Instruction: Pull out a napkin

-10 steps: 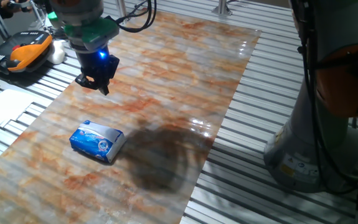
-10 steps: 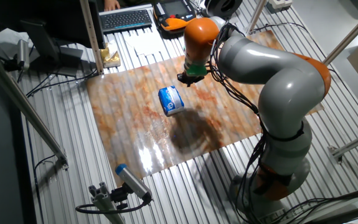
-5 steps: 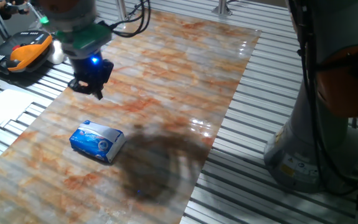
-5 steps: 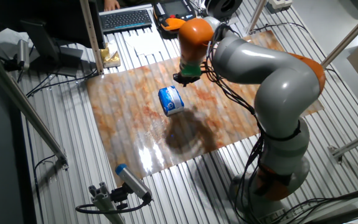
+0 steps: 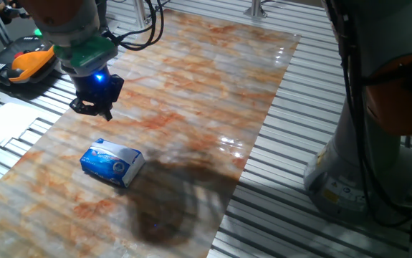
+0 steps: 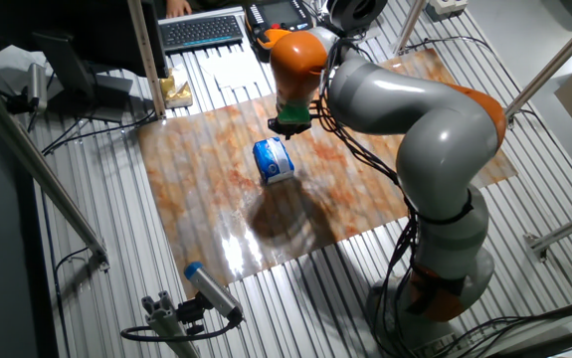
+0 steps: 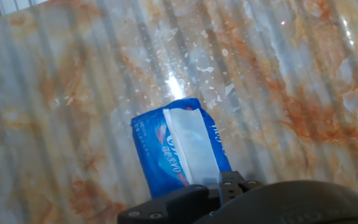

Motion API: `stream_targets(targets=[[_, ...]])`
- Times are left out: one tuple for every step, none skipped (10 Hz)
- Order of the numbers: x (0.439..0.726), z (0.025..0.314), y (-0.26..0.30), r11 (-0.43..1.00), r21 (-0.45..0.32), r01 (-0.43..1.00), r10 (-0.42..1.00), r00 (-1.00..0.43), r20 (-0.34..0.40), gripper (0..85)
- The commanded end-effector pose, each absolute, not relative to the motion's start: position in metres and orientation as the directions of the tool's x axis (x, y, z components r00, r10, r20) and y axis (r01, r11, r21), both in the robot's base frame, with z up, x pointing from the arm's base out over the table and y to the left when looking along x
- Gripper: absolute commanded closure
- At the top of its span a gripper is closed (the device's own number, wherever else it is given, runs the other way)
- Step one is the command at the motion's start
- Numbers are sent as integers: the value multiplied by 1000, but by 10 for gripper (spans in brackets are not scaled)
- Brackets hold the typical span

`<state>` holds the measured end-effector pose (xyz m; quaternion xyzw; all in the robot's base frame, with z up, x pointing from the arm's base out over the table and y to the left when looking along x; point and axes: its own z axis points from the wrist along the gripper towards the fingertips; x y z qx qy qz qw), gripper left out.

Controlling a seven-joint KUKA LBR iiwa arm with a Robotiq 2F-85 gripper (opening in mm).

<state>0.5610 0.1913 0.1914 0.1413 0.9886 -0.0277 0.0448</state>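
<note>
A small blue-and-white tissue packet (image 5: pixel 111 164) lies on the marbled board (image 5: pixel 213 79); it also shows in the other fixed view (image 6: pixel 274 160). In the hand view the packet (image 7: pixel 157 158) has the white napkin (image 7: pixel 191 146) showing as a strip in its top opening, still inside. My gripper (image 5: pixel 94 109) hangs above the board just behind the packet, apart from it, and it also shows in the other fixed view (image 6: pixel 284 127). Its fingers look closed together and hold nothing. In the hand view only the dark fingertips (image 7: pixel 231 181) show at the bottom edge.
An orange-and-black device (image 5: pixel 23 61) and flat white paper sheets (image 5: pixel 1 118) lie left of the board on the slatted table. A keyboard (image 6: pixel 201 30) is at the back. The arm's base (image 5: pixel 349 165) stands to the right.
My gripper has moved left and slightly nearer over the board, closer to the spot behind the packet. The packet has not moved.
</note>
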Motion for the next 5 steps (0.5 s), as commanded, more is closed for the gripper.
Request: stream_targets(targets=[[562, 188, 191, 959, -42, 279, 274, -957, -98, 850], [562, 183, 192, 960, -41, 276, 271, -957, -103, 850], [563, 178, 192, 960, -39, 279, 274, -956, -107, 850], [563, 175, 193, 959, -39, 280, 275, -955, -110, 850], [563, 174, 193, 959, -39, 282, 276, -955, -110, 850]])
